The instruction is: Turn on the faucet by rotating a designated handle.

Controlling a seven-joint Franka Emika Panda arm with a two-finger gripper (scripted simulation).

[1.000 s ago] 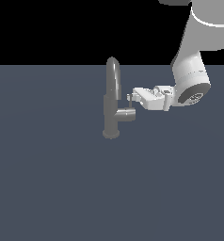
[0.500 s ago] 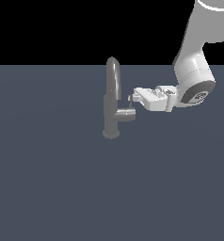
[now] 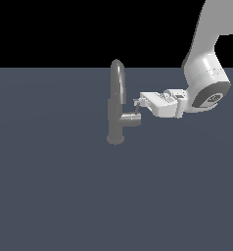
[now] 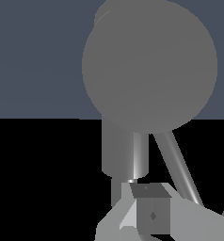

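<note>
The grey faucet [image 3: 116, 105] stands upright on its round base, with the arched spout on top and a short side stub [image 3: 131, 119] pointing to the exterior view's right. The thin handle [image 3: 137, 110] rises from the stub's end. My gripper [image 3: 137, 103] reaches in from the right at the handle's upper end. In the wrist view the stub's round end face [image 4: 149, 66] fills the picture and the handle [image 4: 176, 162] runs as a thin rod beside my fingers [image 4: 151, 214]. The jaws are together, so the gripper [image 4: 187, 200] looks closed beside the handle.
The faucet stands on a flat dark blue-grey surface [image 3: 55, 186]. My white arm [image 3: 204, 78] comes down from the upper right of the exterior view. Nothing else shows.
The arm's upper link has leaned a little toward the exterior view's right. The gripper has stayed at the handle, dropping only slightly. The faucet looks unchanged.
</note>
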